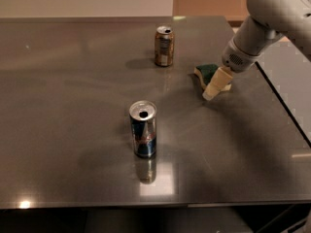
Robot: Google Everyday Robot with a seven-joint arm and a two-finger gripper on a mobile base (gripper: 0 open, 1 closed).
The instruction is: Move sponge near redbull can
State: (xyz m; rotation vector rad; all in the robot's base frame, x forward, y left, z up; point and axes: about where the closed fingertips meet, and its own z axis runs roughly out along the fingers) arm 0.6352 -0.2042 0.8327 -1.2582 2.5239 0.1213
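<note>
Whether the jaws hold anything cannot be told. The gripper (pixel 213 87) sits low against the sponge (pixel 206 72) on the tabletop (pixel 73 106). The redbull can (pixel 143 129) stands well apart, nearer the front, and a brown can (pixel 164 45) stands upright left of the sponge.

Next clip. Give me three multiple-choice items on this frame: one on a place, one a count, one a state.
1. Where does the sponge lie relative to the blue can?
A. Touching it
B. Well apart, toward the back right in the view, at the end effector
C. In front of it, to the left

2. How many cans stand on the table?
A. One
B. Two
C. Three

3. How is the blue can placed?
A. Upright
B. On its side
C. Upside down

Answers:
1 B: bare table separates them, and the end effector comes down right at the sponge.
2 B: only the blue can and the brown can behind it.
3 A: its silver top faces up.
</note>
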